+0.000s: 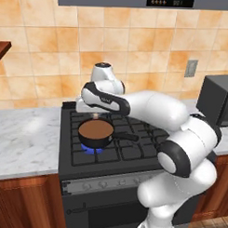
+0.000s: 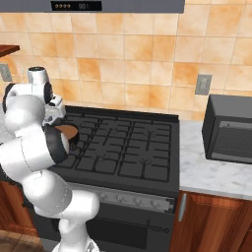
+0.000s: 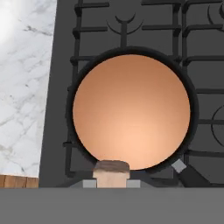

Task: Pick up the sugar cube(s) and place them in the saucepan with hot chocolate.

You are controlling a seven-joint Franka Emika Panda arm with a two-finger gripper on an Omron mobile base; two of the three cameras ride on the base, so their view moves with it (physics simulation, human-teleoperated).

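The saucepan with hot chocolate (image 1: 95, 130) stands on the stove's front left burner, its black handle (image 1: 126, 136) pointing right. In the hand view its brown liquid (image 3: 131, 111) spreads directly below the hand. My gripper (image 1: 95, 116) hangs just above the pan's front rim. It is shut on the sugar cube (image 3: 111, 173), a small beige block held between the fingertips (image 3: 89, 184) over the pan's edge. In the right base view my arm covers most of the saucepan (image 2: 70, 131), leaving a brown sliver.
A blue flame (image 1: 93, 150) burns under the pan. Black grates (image 2: 128, 147) cover the stove. Marble counter (image 1: 22, 140) lies to the left, and a dark microwave (image 2: 229, 129) stands on the counter to the right. A range hood (image 1: 138, 0) hangs overhead.
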